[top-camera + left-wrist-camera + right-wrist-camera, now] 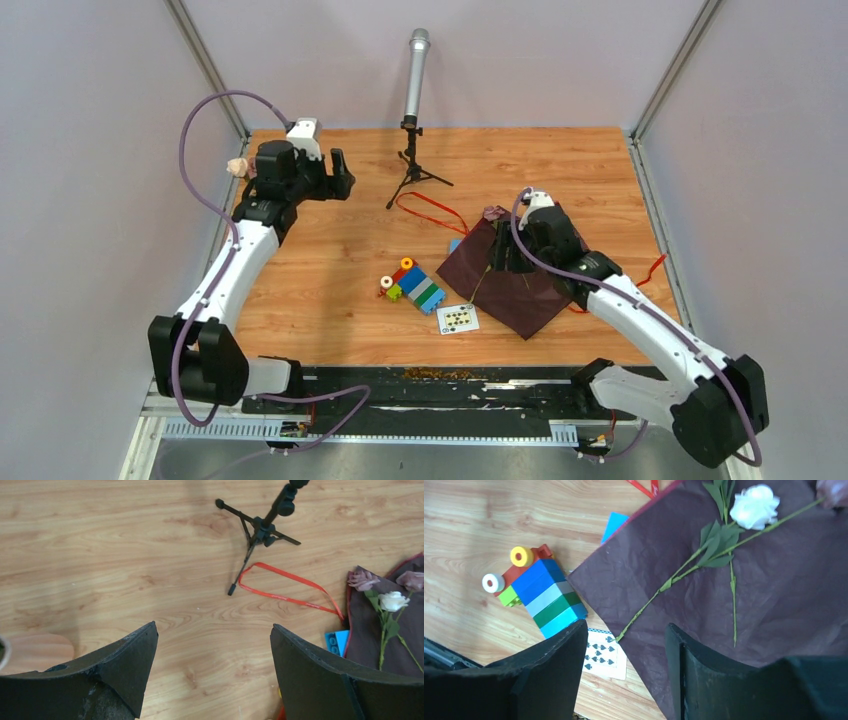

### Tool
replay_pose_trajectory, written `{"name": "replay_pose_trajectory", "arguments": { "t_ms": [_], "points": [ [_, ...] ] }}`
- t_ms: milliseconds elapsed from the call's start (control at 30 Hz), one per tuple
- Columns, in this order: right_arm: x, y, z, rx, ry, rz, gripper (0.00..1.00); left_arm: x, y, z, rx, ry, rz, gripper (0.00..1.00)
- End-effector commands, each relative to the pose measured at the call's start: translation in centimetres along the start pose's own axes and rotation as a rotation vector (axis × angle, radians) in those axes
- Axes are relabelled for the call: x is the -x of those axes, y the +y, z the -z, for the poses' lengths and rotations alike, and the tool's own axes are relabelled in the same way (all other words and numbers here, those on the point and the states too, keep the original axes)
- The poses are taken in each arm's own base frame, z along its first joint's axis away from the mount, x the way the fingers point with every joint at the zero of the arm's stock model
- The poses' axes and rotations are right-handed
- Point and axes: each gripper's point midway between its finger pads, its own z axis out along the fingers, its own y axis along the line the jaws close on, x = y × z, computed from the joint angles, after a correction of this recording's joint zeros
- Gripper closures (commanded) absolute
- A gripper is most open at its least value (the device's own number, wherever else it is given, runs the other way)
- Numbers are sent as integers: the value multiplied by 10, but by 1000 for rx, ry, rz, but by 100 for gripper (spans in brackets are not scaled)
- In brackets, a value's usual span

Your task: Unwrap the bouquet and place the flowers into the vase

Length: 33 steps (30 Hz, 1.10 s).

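Maroon paper wrap (784, 610) lay spread flat on the surface (330, 280), right side, with the flowers (754, 506) loose on it. Right claw (626, 625) open above the stem ends, empty. Left claw (213, 626) wide open, empty.

High rear view over table (330, 260), close downward wrist views sharing wrap (774, 605)
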Motion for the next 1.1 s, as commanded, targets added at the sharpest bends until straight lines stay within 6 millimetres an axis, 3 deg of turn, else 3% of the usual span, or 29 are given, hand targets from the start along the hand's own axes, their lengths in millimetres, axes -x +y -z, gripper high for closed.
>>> {"name": "replay_pose_trajectory", "arguments": {
  "t_ms": [0, 567, 733, 1067],
  "points": [
    [2, -7, -15, -84, 16, -150, 43, 8, -22, 5, -100, -33, 49, 11],
    [7, -121, -87, -363, -2, -407, 62, 19, -36, 21, -149, -75, 74, 11],
    [10, -141, -104, -404, -15, -461, 65, 19, -39, 20, -169, -69, 88, 11],
    [22, -162, -123, -436, -37, -496, 67, 20, -40, 21, -171, -70, 93, 11]
  ]
}}
